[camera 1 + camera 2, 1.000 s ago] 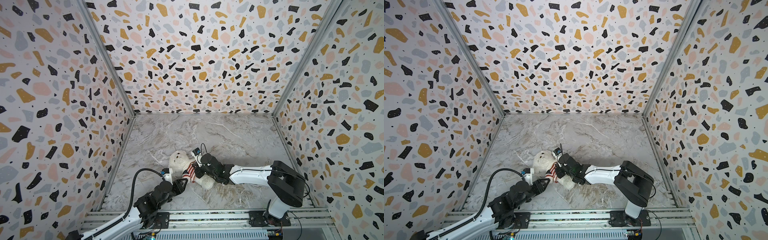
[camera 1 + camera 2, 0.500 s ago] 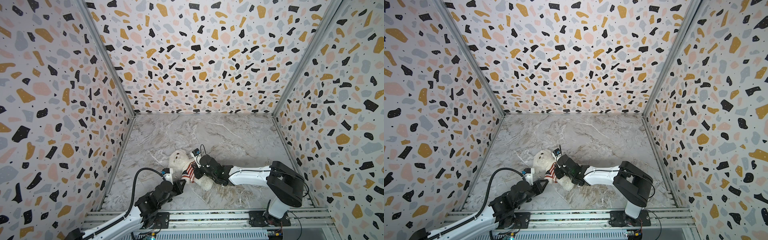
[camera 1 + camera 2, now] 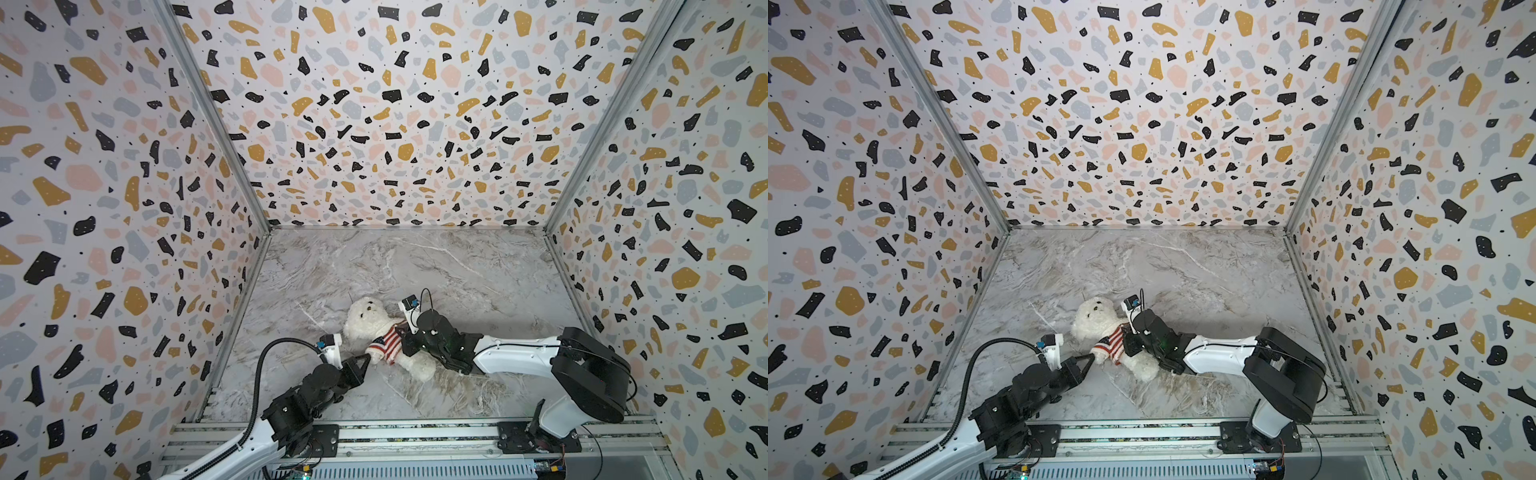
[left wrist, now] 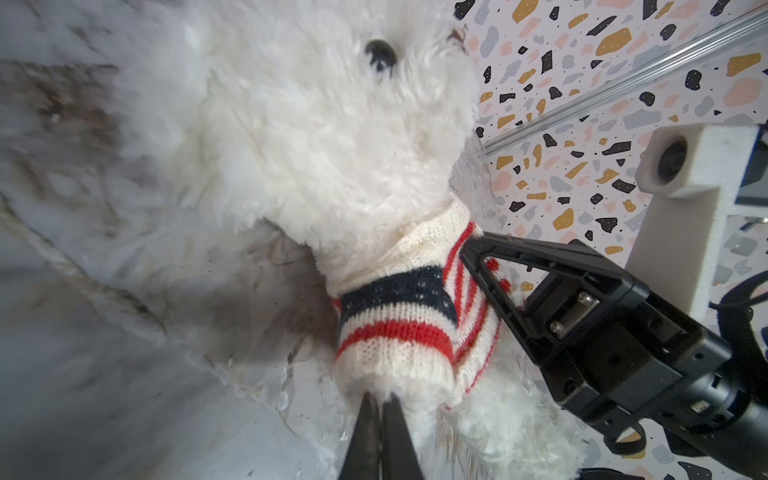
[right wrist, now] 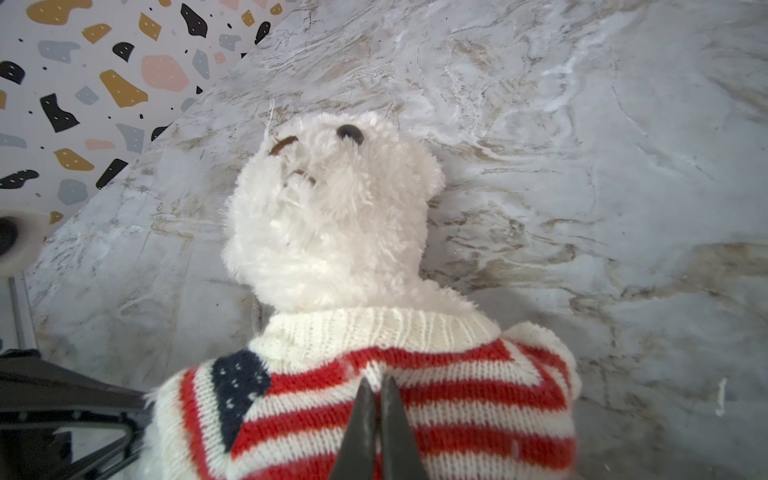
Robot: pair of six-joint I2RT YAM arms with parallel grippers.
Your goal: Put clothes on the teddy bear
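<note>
Left gripper (image 4: 380,401), arm low, jaws closed, tips in teddy bear (image 4: 316,137) paw fur at sweater (image 4: 399,316) cuff, right gripper (image 5: 376,388), arm stretched flat, pinching sweater chest.

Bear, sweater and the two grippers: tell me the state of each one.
bear, lying face up on the table, dressed.
sweater, collar round the neck, one paw out of a sleeve.
left gripper, shut on that paw's fur.
right gripper, shut on the sweater's front.
</note>
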